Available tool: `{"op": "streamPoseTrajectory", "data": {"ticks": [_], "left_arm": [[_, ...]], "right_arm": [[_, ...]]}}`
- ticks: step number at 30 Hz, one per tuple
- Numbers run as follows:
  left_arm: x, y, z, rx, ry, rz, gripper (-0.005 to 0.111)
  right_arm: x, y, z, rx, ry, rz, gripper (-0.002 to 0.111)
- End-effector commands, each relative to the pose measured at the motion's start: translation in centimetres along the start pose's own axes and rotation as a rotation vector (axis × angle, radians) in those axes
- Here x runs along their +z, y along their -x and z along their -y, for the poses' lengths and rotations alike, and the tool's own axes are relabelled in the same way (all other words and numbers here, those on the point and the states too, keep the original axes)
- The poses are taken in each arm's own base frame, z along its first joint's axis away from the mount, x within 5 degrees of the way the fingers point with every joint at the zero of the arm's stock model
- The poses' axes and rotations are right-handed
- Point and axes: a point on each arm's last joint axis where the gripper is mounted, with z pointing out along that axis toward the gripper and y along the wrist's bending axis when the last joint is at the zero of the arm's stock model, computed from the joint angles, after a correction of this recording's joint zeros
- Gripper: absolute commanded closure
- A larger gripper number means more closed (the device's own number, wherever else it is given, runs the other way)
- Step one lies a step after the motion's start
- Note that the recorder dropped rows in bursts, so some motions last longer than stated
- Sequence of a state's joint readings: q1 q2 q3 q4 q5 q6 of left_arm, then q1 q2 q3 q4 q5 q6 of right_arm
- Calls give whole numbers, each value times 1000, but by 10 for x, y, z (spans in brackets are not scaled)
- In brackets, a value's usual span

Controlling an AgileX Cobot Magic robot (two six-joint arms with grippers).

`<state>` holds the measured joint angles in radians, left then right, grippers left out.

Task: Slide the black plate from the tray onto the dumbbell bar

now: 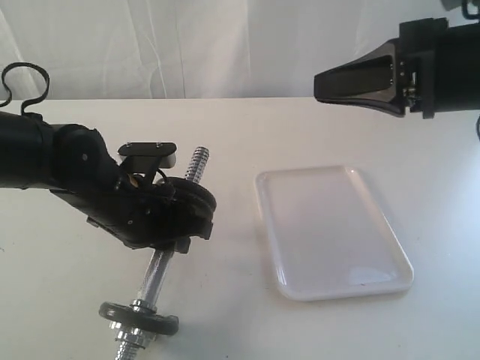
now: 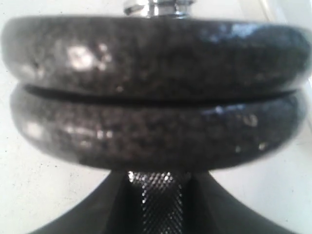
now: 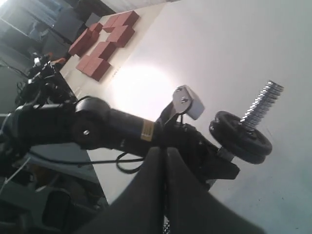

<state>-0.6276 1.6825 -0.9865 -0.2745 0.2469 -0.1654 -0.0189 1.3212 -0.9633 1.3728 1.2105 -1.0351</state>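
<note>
Pinching the bar (image 1: pixel 154 274) just below a pair of black discs, the left gripper (image 1: pixel 178 231) has its fingers (image 2: pixel 92 214) closed on the knurled middle, one on each side. The plate (image 1: pixel 196 202) is on the bar, threaded over the rod and pressed flat against a second like disc (image 2: pixel 156 131), with only a thin seam between them. From these views I cannot tell for certain which of the two is which. I take the one nearer the threaded end for the plate. That threaded end (image 1: pixel 199 161) sticks out past the pair.

The bar lies slanted across the left part of the table (image 1: pixel 247 127). At its other end, toward the front of the exterior view, a third disc (image 1: pixel 139 315) sits on the rod with a chrome nut (image 1: pixel 133 336) just behind it.

The tray (image 1: pixel 330 225) rests flat on the table to the right of the bar, well apart from the plate and the left gripper.

The right gripper (image 1: pixel 321 82) hangs above the table at the upper right of the exterior view, beyond the tray, with its fingers (image 3: pixel 146 170) pressed together tip to tip. Its wrist camera looks across at the left arm and the paired discs (image 3: pixel 241 136), with red blocks (image 3: pixel 105 44) lying farther off.
</note>
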Motion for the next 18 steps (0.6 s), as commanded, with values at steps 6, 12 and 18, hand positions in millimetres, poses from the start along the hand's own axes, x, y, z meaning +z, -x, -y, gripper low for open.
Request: {"op": "streamPoseTrajectory", "data": {"ticks": [6, 12, 18], "left_arm": [[-3, 22, 6, -95, -38, 156, 107], [11, 18, 3, -91, -20, 122, 107], [12, 16, 2, -89, -18, 103, 107]], "right_arm": [[-8, -18, -46, -172, -58, 11, 108], [-8, -17, -45, -172, -71, 20, 108], [-8, -17, -45, -170, -69, 24, 108]]}}
